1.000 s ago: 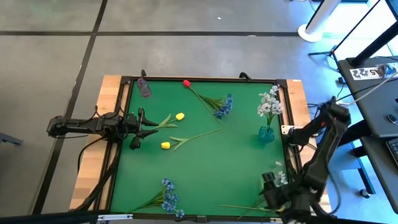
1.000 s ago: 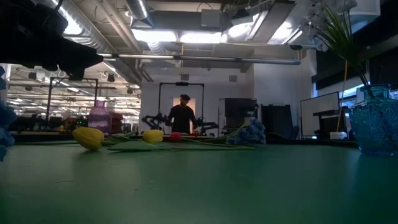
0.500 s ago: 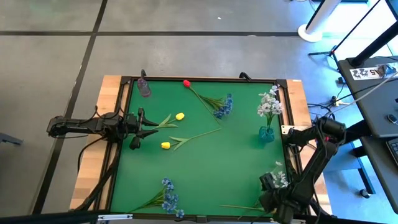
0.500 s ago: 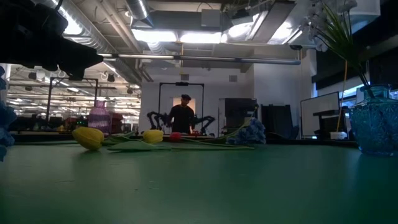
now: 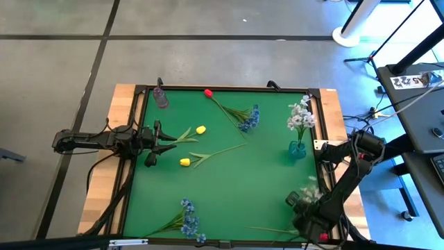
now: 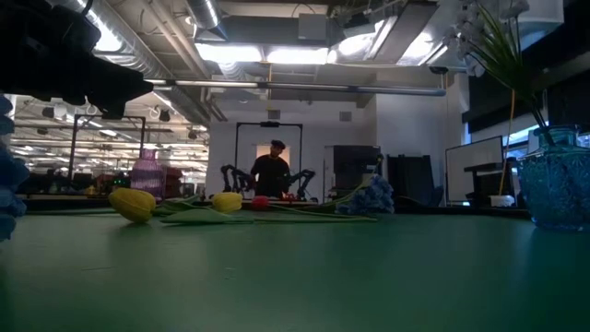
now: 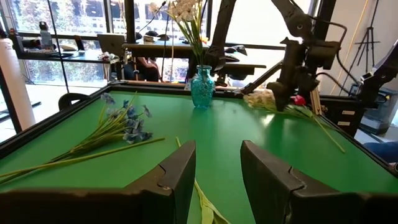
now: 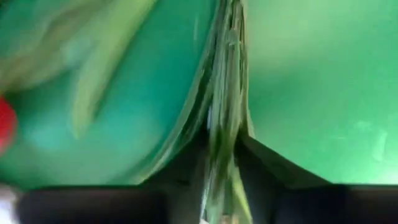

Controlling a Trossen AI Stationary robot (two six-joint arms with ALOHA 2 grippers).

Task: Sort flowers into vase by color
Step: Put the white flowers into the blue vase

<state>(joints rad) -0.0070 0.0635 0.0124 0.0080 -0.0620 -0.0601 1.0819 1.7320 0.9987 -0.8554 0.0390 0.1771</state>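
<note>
My right gripper (image 5: 298, 205) stands at the table's near right corner, shut on green stems (image 8: 225, 124). A spray of white blossoms (image 5: 310, 189) shows just beyond it, and a red bud (image 7: 300, 99) sits beside it. My left gripper (image 7: 217, 168) waits open at the left edge, next to a yellow tulip (image 5: 200, 129). A teal vase (image 5: 297, 148) at the right holds white flowers (image 5: 300, 117). A purple vase (image 5: 161, 97) stands at the far left. A second yellow tulip (image 5: 184, 162), a red tulip (image 5: 208, 92) and two blue bunches (image 5: 250, 118) (image 5: 189, 222) lie on the mat. My right gripper pinches a bundle of thin green stems (image 8: 224, 155) between its two fingers (image 8: 258, 165). It comes at them from above, with the fingers lying across the stems. The white blossoms stick out on the side toward the far edge. I cannot tell whether the stems are clear of the mat.
A raised black frame (image 5: 222, 89) borders the green mat. More green stems (image 5: 270, 232) lie along the near edge by the right arm. The mat's middle (image 5: 236, 187) is bare. A person (image 6: 270, 173) stands in the room beyond the table.
My right arm has sunk, its elbow coming down toward the near edge, and its gripper has come down at the near right corner. The white blossoms beside it have shifted a little toward the far edge.
</note>
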